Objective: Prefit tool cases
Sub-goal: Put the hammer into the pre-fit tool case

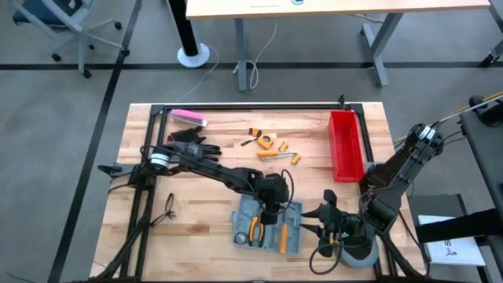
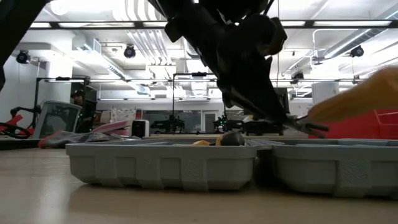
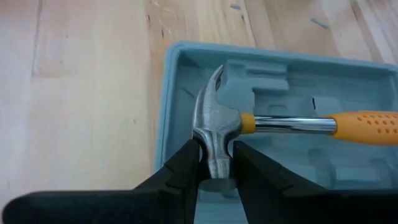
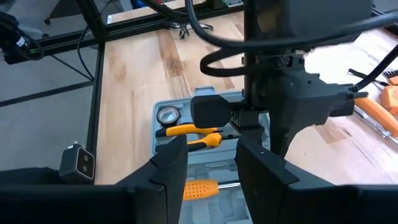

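Hammer point(image 3: 214, 134) with a steel head and orange handle is clamped at the head between the left gripper's point(image 3: 216, 163) fingers, held over one half of the open grey-blue tool case point(image 1: 267, 224). That case lies at the near middle of the desk point(image 1: 196, 196), with orange-handled pliers point(image 4: 186, 132) in the other half. Right gripper point(image 4: 210, 167) hangs at the case's right side with its fingers parted, grasping nothing, near the red bin point(image 1: 346, 145).

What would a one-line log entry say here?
left gripper: shut on hammer | over tool case | right gripper: open, waiting nearby
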Robot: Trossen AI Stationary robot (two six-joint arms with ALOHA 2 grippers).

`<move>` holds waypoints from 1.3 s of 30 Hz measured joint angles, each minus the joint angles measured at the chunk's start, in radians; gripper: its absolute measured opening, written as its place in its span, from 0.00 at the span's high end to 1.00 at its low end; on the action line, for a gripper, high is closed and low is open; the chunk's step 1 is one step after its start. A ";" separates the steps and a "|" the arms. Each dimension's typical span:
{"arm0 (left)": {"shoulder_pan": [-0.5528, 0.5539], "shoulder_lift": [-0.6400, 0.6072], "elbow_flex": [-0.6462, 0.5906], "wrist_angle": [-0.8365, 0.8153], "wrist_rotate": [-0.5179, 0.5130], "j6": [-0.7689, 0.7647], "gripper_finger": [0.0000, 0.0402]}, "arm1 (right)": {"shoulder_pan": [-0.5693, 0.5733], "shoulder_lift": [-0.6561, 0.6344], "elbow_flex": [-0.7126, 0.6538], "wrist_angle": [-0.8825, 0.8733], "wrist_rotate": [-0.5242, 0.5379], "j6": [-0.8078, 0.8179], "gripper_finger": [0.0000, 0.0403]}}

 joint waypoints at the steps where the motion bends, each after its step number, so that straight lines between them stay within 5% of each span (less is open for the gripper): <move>1: 0.000 0.005 0.000 0.001 -0.001 0.000 0.80 | 0.000 0.000 0.000 0.000 0.000 -0.003 0.72; 13: 0.000 0.051 0.000 0.023 -0.018 0.006 0.79 | 0.000 0.000 0.000 0.007 0.000 -0.007 0.69; 27: 0.006 0.025 0.005 -0.073 -0.017 0.051 0.54 | 0.000 -0.001 0.000 0.007 0.000 -0.007 0.71; 39: 0.007 0.023 0.141 -0.188 -0.045 0.121 0.60 | 0.002 -0.001 0.000 0.008 0.000 0.001 0.68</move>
